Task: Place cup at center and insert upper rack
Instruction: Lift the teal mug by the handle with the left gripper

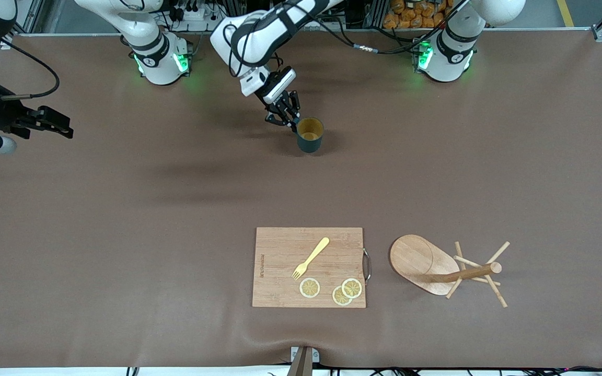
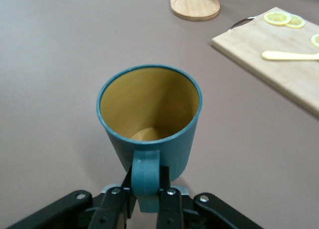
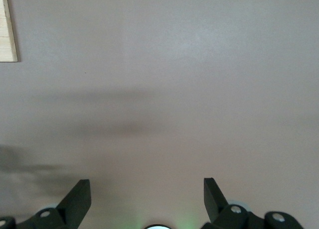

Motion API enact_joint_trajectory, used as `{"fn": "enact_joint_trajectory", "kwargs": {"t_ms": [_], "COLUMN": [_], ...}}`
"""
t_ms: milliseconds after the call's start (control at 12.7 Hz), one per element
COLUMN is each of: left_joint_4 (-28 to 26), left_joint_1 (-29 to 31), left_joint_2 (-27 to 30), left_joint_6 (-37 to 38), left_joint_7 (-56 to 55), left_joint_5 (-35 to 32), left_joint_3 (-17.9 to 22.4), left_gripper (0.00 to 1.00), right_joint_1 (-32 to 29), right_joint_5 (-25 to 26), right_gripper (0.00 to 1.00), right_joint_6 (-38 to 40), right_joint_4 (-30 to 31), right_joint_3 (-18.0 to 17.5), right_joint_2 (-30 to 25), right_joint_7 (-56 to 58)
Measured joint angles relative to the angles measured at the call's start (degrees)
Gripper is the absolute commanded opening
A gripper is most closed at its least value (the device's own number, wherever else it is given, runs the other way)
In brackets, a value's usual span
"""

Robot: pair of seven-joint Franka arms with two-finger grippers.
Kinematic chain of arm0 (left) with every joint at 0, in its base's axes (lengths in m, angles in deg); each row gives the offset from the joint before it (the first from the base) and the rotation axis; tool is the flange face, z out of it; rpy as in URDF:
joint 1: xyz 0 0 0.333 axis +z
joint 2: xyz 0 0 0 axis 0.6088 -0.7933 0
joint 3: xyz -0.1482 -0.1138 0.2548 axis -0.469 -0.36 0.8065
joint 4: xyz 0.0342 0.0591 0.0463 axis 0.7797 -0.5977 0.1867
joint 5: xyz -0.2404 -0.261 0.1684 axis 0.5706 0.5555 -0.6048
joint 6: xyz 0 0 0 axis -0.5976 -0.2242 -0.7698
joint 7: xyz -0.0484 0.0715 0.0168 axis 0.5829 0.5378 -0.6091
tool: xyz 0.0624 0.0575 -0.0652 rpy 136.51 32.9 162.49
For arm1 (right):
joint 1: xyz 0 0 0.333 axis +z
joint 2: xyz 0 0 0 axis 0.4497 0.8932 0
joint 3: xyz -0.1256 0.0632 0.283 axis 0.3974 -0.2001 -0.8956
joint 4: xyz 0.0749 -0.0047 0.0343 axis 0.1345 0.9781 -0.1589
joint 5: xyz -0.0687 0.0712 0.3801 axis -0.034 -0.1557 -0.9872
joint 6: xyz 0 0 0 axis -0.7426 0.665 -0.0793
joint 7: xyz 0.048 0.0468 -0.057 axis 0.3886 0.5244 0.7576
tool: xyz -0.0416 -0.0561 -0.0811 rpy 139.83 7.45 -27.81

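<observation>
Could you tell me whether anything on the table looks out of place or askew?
No: the rack stands upright on its base beside the board, its pegs in the air. The cup stands upright, its handle in the left pincer.

We see one line of small print along an edge of the cutting board (image 1: 280,266), too small for us to read. We find no other legible text.

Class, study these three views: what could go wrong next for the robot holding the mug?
1. The left pincer pinches only the handle of the ribbed dark teal cup, so the cup could swing or slip.
2. The light wooden mug tree stands upright beside the rectangular wooden cutting board; its thin pegs could snag.
</observation>
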Motion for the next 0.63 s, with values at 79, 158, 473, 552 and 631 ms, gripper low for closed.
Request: {"fn": "enact_joint_trajectory", "kwargs": {"t_ms": [79, 158, 473, 552, 631], "left_joint_4": [0.15, 0.24, 0.45, 0.46, 0.46], "left_joint_1": [1.6, 3.51, 11.6, 13.65, 15.87], "left_joint_2": [2.59, 5.36, 15.21, 17.26, 19.27], "left_joint_6": [0.0, -0.01, -0.86, -1.54, -3.34], "left_joint_7": [2.57, 4.88, 14.53, 16.21, 17.09], "left_joint_5": [1.29, 2.31, 10.24, 12.6, 15.25], "left_joint_3": [0.04, -0.02, -0.11, -0.08, -0.04], "left_gripper": [0.0, 0.0, 0.0, 0.0, 0.0], "right_joint_1": [-0.03, -0.03, 0.0, 0.03, 0.05], "right_joint_5": [0.0, -0.01, -0.08, -0.09, -0.09], "right_gripper": [1.0, 1.0, 1.0, 1.0, 1.0], "right_joint_6": [-0.01, -0.02, -1.0, -1.08, -1.09], "right_joint_4": [0.0, 0.0, 0.04, 0.05, 0.08], "right_joint_3": [0.0, 0.0, -0.36, -0.53, -0.64], "right_joint_2": [0.0, 0.0, 0.0, 0.0, 0.0], "right_joint_7": [0.0, 0.0, 0.02, 0.02, 0.02]}}
